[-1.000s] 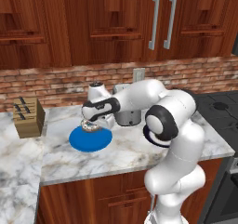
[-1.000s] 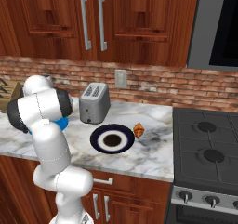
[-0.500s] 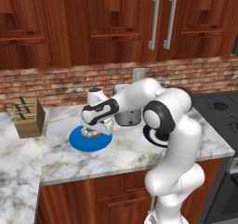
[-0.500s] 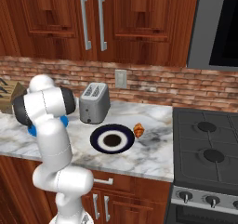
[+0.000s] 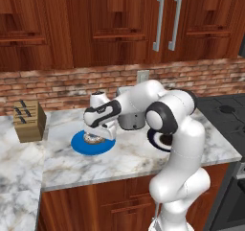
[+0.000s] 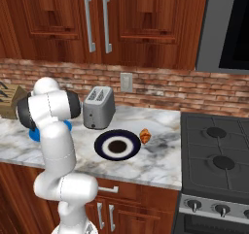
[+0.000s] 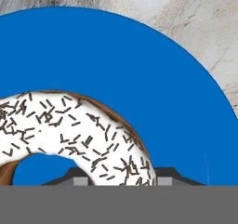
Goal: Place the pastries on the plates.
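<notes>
The small donut (image 7: 69, 125), white icing with dark sprinkles, is low over the bright blue plate (image 7: 116, 56) and seems to rest on it. My gripper (image 7: 120, 176) is shut on the donut's rim, one dark tip on each side of it. From the left base view the gripper (image 5: 94, 137) points down onto the blue plate (image 5: 79, 146) with the donut (image 5: 91, 139) under it. The navy plate (image 6: 117, 144) with white ring and brown centre lies bare in front of the toaster. A small orange-brown pastry (image 6: 145, 136) lies on the counter by its right rim.
A silver toaster (image 6: 98, 108) stands against the brick wall behind the navy plate. A wooden knife block (image 5: 29, 121) stands at the counter's left end. A stove (image 6: 216, 150) adjoins the counter on the right. Wooden cabinets hang overhead.
My hand has come down with the donut from just above the blue plate to the plate's surface. The plates and the orange-brown pastry have stayed in place.
</notes>
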